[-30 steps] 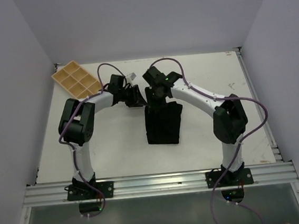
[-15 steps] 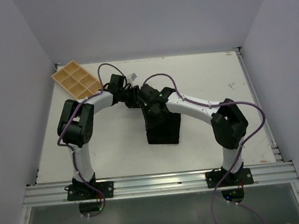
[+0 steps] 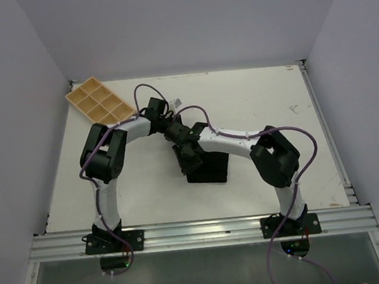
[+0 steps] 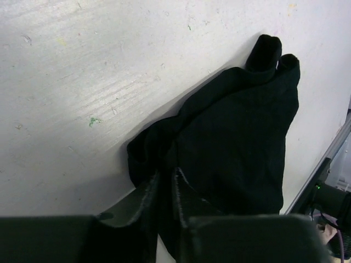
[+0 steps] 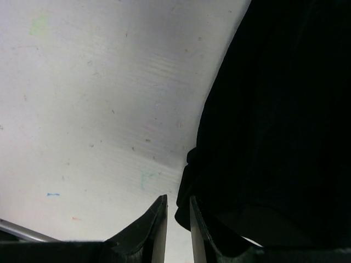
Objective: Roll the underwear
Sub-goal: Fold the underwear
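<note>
The black underwear point(image 3: 212, 168) lies mostly flat on the white table point(image 3: 273, 107), just ahead of the arms. In the left wrist view the underwear point(image 4: 236, 137) spreads away from my left gripper point(image 4: 163, 181), whose jaws are pinched on a fold of its near edge. My left gripper point(image 3: 171, 128) sits at the garment's far left corner. My right gripper point(image 3: 187, 155) is low over the left side. Its jaws stand a narrow gap apart around the edge of the underwear point(image 5: 274, 109), and my right gripper point(image 5: 176, 204) has its right finger in front of the fabric.
A tan compartment tray point(image 3: 98, 102) stands at the table's back left corner. Grey walls close in the left, back and right. A metal rail point(image 3: 205, 233) runs along the near edge.
My right gripper has swept from the garment's far end toward the near left, its arm hiding the far part of the underwear, which has stayed in place. My left gripper has moved in and closed on the fabric.
</note>
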Controlling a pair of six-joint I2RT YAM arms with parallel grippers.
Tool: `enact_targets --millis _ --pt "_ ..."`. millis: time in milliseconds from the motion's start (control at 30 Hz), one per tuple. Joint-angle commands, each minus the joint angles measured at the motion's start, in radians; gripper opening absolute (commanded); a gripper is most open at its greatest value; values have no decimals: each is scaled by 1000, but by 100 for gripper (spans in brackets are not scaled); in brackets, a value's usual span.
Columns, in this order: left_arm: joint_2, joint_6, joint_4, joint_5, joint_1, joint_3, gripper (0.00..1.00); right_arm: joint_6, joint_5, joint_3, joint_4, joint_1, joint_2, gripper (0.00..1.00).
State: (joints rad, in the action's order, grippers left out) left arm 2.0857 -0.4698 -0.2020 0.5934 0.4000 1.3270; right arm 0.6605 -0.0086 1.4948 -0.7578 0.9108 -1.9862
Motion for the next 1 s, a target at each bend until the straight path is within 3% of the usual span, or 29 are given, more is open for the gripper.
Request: enact_targets --millis 0,167,433,967 --pt "-9 39 -22 -21 -1 35 12 5 25 -7 21 16 3 27" --pt "-21 42 -28 -24 -1 32 0 -2 28 30 -17 19 38 27" --pt "-44 53 -30 -26 -1 28 0 24 99 -16 -38 17 121 26" --pt "-41 69 -51 -66 -1 38 0 -1 110 -80 25 20 35 24"
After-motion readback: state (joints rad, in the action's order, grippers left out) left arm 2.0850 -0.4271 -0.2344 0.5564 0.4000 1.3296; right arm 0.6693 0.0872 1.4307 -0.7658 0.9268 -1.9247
